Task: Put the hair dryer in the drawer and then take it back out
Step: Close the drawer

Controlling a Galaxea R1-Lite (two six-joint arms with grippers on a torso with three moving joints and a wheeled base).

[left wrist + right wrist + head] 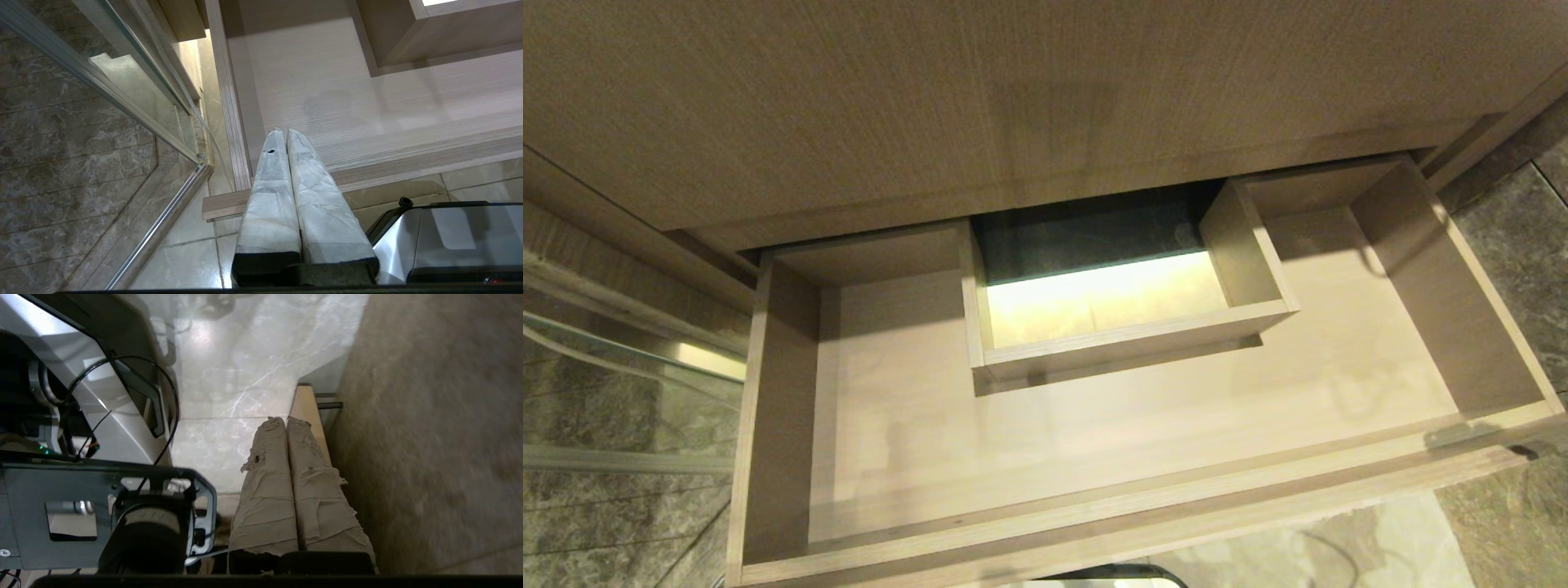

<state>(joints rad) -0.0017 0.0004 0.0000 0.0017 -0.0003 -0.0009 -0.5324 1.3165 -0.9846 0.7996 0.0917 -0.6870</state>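
Drawer (1094, 425) lies open, dryer unseen; both end effectors (286, 132) (286, 419) clenched empty, right at four o'clock. Next: find dryer.

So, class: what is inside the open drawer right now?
The drawer holds only its boxed cutout on a bare wood floor; no hair dryer shows in any view. The drawer's back edge, tucked under the cabinet panel, is hidden.
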